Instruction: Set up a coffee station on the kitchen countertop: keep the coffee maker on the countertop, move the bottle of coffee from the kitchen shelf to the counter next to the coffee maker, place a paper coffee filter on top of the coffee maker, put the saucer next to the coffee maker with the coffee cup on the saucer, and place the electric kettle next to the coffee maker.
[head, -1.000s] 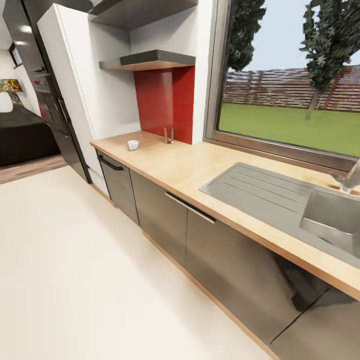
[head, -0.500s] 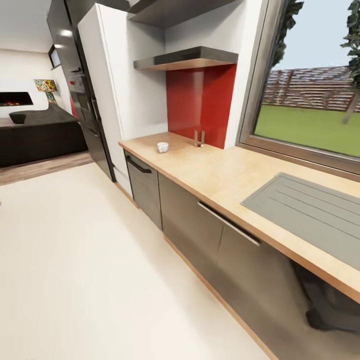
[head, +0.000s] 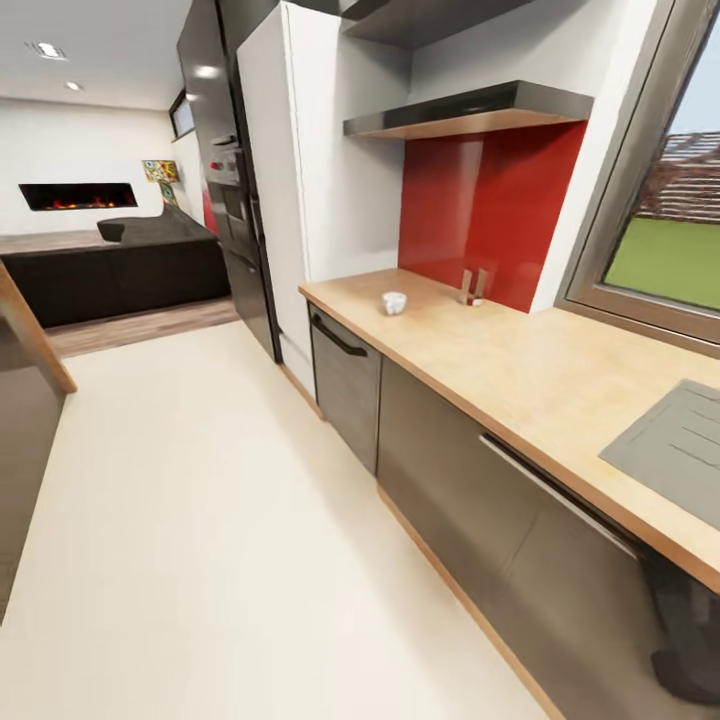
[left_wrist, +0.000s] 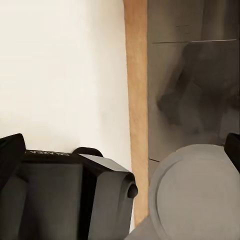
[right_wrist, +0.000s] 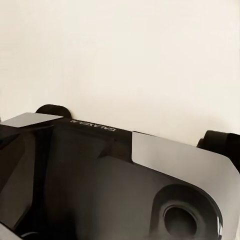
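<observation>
Head view: the cup (head: 394, 302) sits near the far end of the countertop (head: 520, 375), close to its front edge; likely light, rigid, breakable, best gripped across the rim. Wrist views: floor and robot body, so I cannot tell either gripper's finger state.

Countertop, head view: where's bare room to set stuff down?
The countertop is bare wood between the coffee cup near its far end and the steel sink at the near right. The far corner is busier: the cup plus a small two-piece object against the red backsplash.
</observation>
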